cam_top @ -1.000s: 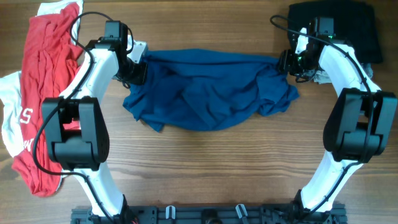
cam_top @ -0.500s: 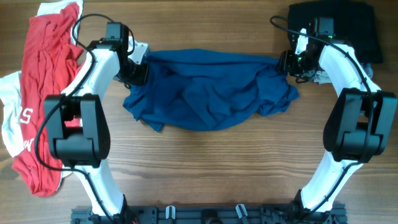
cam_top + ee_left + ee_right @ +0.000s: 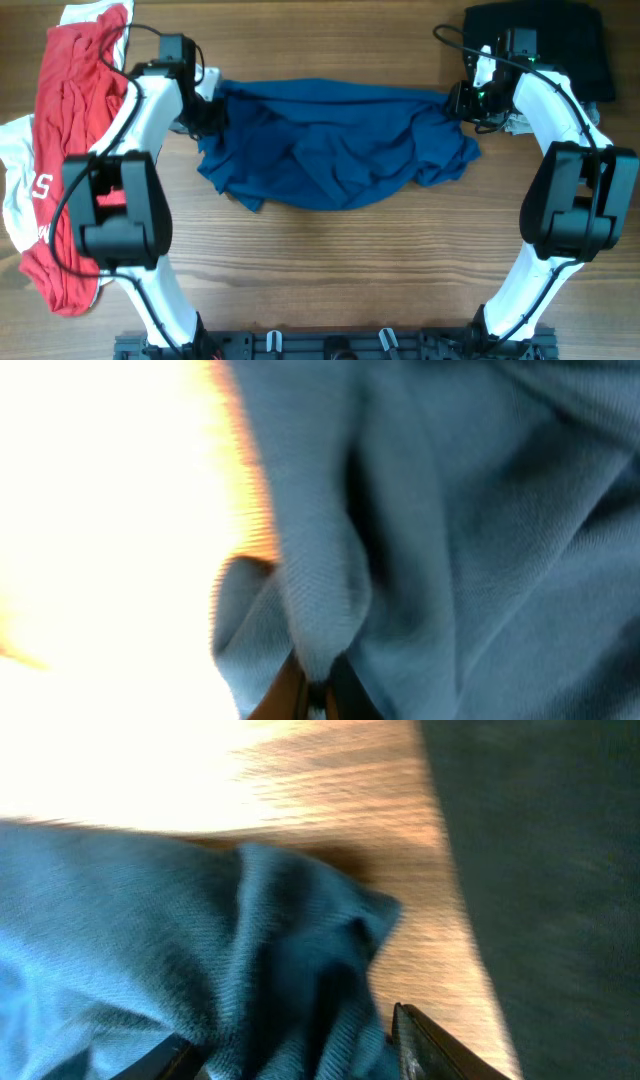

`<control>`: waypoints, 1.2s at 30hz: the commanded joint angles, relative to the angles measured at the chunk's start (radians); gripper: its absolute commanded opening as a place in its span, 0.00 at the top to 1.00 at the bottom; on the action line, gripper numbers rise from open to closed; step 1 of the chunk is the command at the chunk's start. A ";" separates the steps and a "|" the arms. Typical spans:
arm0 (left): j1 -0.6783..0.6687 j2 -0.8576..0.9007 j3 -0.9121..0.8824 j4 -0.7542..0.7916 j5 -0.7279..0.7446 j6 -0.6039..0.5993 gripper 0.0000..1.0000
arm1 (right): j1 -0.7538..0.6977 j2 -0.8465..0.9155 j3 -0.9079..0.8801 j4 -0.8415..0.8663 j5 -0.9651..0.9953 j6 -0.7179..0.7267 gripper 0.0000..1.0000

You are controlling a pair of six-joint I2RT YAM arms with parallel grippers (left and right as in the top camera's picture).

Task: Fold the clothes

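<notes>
1. The left gripper (image 3: 208,112) pinches the left edge of the crumpled dark-blue cotton T-shirt (image 3: 335,140), mid-table.
2. The right gripper (image 3: 463,100) reaches the shirt's right edge; its fingers straddle cloth, whether clenched I cannot tell.

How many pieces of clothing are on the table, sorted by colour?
Blue: 1, the blue T-shirt held by the left gripper.
Red: 1, the red garment.
White: 1, the white garment.
Black: 1, the black garment.
Light grey: 1, the cloth under the black garment.
Total: 5 that I can make out.
</notes>
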 commanded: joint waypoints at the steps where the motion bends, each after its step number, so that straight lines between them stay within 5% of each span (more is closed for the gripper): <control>1: -0.009 -0.180 0.090 -0.025 -0.117 -0.076 0.96 | 0.020 -0.075 0.020 0.017 -0.123 -0.074 0.46; 8: -0.017 -0.365 0.091 -0.023 -0.117 -0.121 0.96 | 0.210 -0.234 0.020 -0.006 -0.119 -0.092 0.40; 21: -0.006 -0.367 0.091 -0.002 -0.117 -0.175 0.96 | 0.626 -0.118 0.019 0.146 -0.013 0.002 0.31; 36: 0.027 -0.367 0.091 -0.003 -0.113 -0.252 0.96 | 0.684 0.125 0.019 0.230 0.044 -0.043 0.14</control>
